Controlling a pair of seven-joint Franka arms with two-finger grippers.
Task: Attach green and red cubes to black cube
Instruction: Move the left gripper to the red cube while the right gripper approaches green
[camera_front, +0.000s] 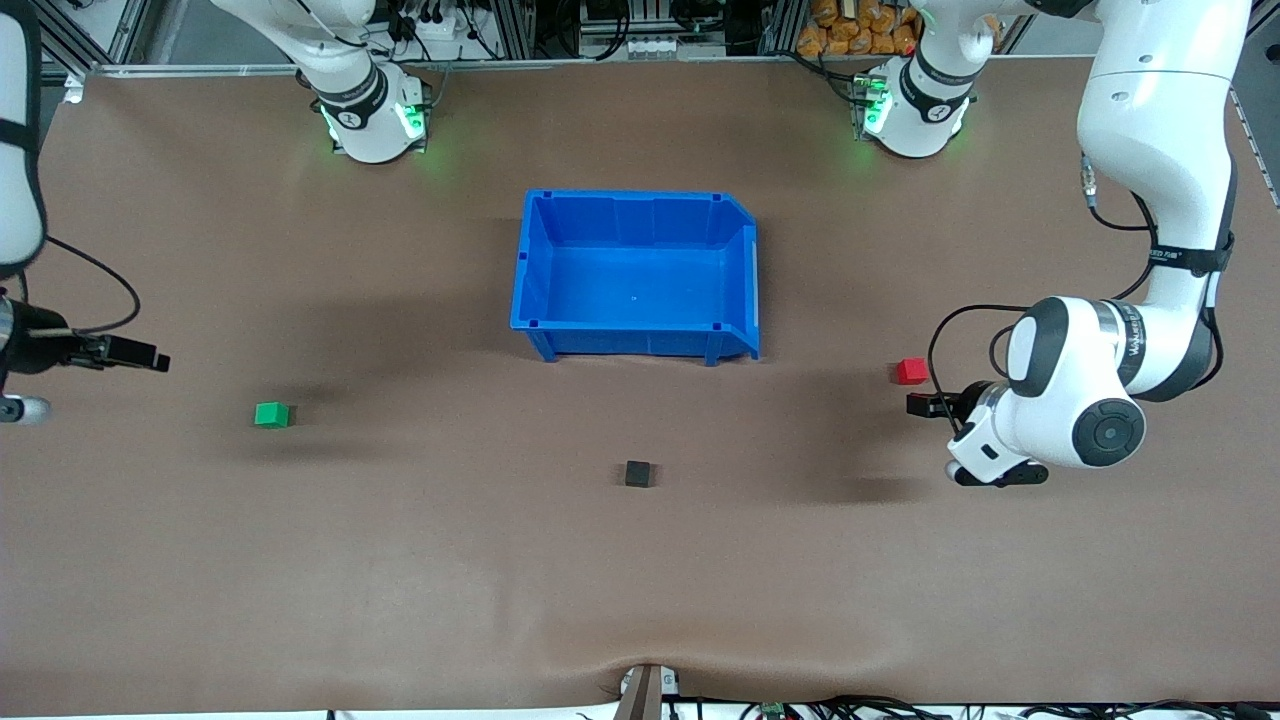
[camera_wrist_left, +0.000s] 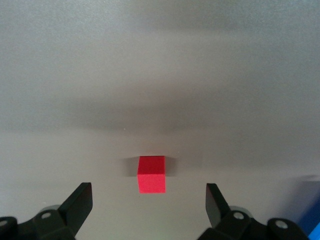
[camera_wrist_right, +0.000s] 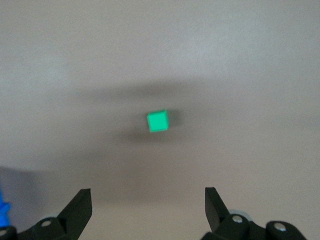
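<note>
**Two cubes to fetch, both end effectors spread and empty**

Two approaches are running at once, and I am measuring everything from the black cube (camera_front: 638, 473), which is sitting alone on the counter (camera_front: 420, 580), nearer the front camera than the blue bin (camera_front: 745, 270).

My left end effector (camera_wrist_left: 149, 200) is hanging over the counter just beside the red cube (camera_front: 911, 371), fingers (camera_wrist_left: 79, 204) spread wide and gripping nothing. The red cube is lying toward the left arm's end of the counter from the black cube. Through the left wrist camera it is sitting almost centred between my fingers, so I judge I should be lowering straight down and closing squarely on two opposite faces.

My right end effector (camera_wrist_right: 148, 205) is hanging near the counter's edge at the right arm's end, also spread and empty. The green cube (camera_front: 271, 414) is lying well apart from the black cube, toward that end. It looks turned relative to my fingers, so I am judging a wrist rotation is needed before descending.
</note>
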